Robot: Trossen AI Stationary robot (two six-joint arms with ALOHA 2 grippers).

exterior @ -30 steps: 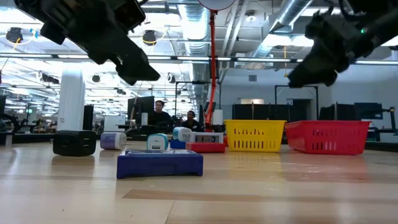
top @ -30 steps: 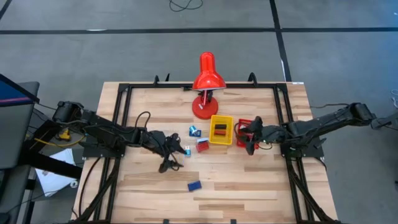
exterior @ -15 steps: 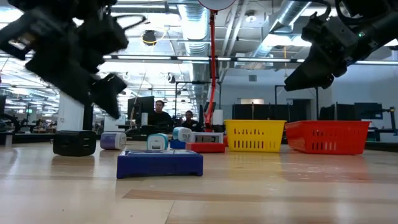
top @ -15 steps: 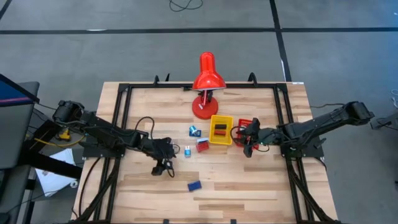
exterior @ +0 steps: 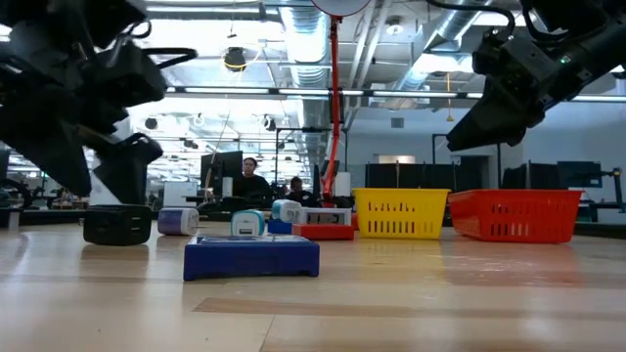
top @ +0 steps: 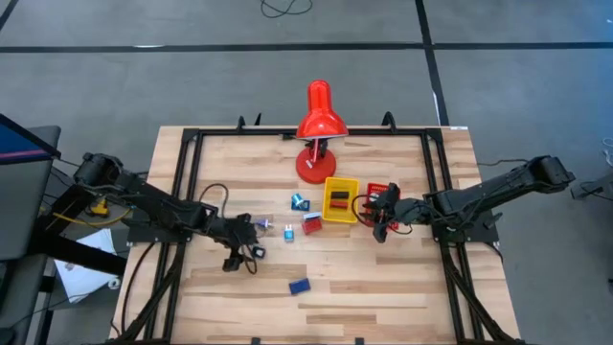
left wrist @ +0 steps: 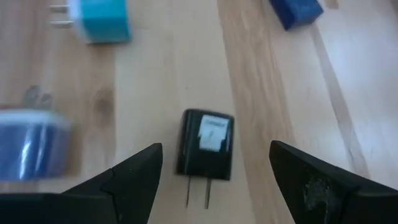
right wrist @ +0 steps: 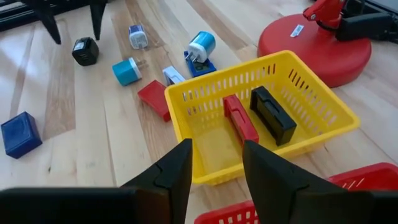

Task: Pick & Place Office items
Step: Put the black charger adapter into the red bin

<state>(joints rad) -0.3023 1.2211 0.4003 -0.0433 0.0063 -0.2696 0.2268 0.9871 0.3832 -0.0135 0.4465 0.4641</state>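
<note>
Blue block (top: 299,286) lies nearest the table's (top: 383,307) front edge, untouched; behind it the left gripper (left wrist: 211,171), fingers spread, hangs over a black plug (left wrist: 206,143), having drawn back toward the left edge in the last second, so this looks like the next pick; a teal plug (left wrist: 102,18) and a silver-blue one (top: 267,224) lie close by and could be nudged; farther back the right gripper (right wrist: 214,168), slightly parted and empty, still hangs over the red tray (top: 378,192) beside the yellow tray (right wrist: 323,106), which holds a red block (right wrist: 240,119) and a black block (right wrist: 272,114); lamp (top: 319,134) at the back edge.
</note>
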